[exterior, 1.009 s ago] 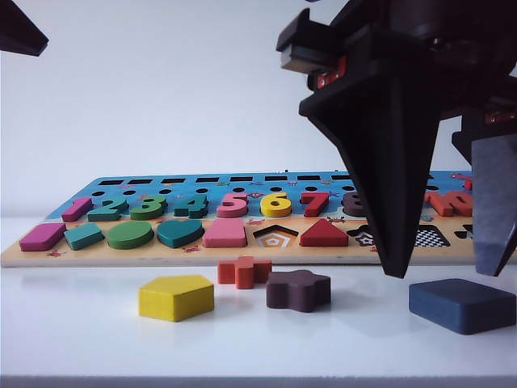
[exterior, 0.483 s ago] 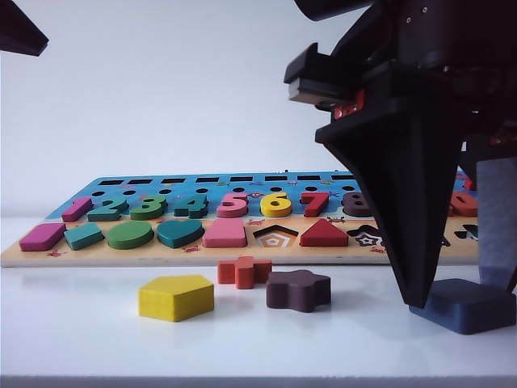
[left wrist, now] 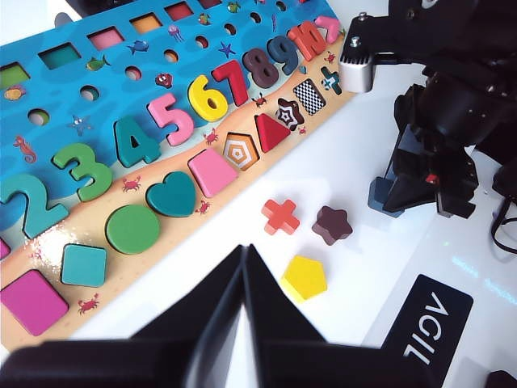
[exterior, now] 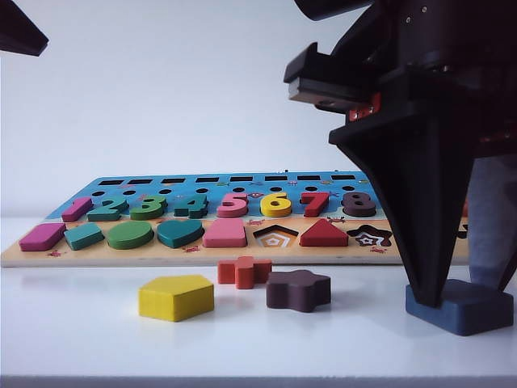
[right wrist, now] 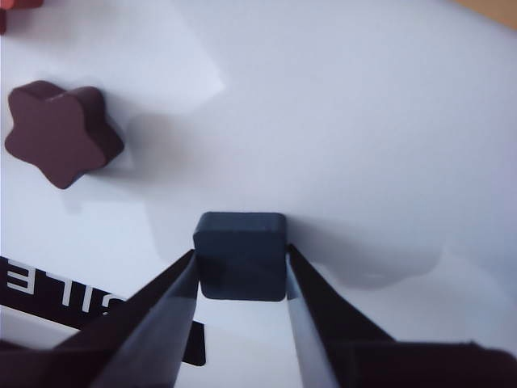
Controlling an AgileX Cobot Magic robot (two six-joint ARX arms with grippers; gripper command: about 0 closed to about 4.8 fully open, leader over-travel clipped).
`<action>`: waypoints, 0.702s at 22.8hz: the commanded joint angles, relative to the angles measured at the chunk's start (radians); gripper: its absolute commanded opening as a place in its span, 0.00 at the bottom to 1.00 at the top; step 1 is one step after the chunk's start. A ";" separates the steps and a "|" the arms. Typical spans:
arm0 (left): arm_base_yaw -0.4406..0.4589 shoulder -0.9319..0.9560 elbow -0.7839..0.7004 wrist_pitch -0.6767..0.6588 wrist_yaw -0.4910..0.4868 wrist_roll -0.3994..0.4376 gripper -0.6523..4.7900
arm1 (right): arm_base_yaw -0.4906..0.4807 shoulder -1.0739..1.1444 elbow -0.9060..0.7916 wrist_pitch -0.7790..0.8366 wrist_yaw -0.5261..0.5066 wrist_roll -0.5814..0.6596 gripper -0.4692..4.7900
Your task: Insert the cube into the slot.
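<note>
right gripper (right wrist: 241,279) jaws flank cube (right wrist: 241,252); left gripper (left wrist: 245,279) jaws together.

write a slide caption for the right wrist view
Right gripper fingers flank the navy cube on the white table, brown star block nearby.

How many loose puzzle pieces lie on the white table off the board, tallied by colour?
Yellow pentagon: 1
Orange-red cross: 1
Dark brown star: 1
Navy cube: 1, between the fingers of the right gripper
Total: 4
The left gripper stands shut, clear of all four.
</note>
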 commanded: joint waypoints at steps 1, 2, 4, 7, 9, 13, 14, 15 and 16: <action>0.000 -0.002 0.003 0.017 0.008 0.005 0.14 | 0.002 -0.002 0.002 0.005 0.018 0.004 0.38; 0.000 -0.002 0.003 0.017 0.008 0.005 0.14 | 0.002 -0.002 0.002 0.006 0.022 0.004 0.37; 0.000 -0.002 0.003 0.017 0.008 0.005 0.14 | 0.002 -0.002 0.002 0.006 0.025 0.004 0.36; 0.000 -0.002 0.003 0.017 0.008 0.005 0.14 | 0.001 -0.004 0.004 0.006 0.025 0.004 0.35; 0.000 -0.002 0.003 0.017 0.008 0.005 0.14 | 0.001 -0.006 0.005 0.006 0.025 0.004 0.35; 0.000 -0.002 0.003 0.017 0.008 0.005 0.14 | 0.000 -0.017 0.006 0.007 0.030 0.003 0.35; 0.000 -0.002 0.003 0.017 0.008 0.005 0.14 | -0.003 -0.026 0.011 0.008 0.043 0.003 0.34; 0.000 -0.002 0.003 0.017 0.008 0.005 0.14 | -0.008 -0.034 0.012 0.013 0.056 0.003 0.34; 0.000 -0.002 0.003 0.017 0.008 0.005 0.14 | -0.017 -0.052 0.013 0.026 0.080 0.003 0.32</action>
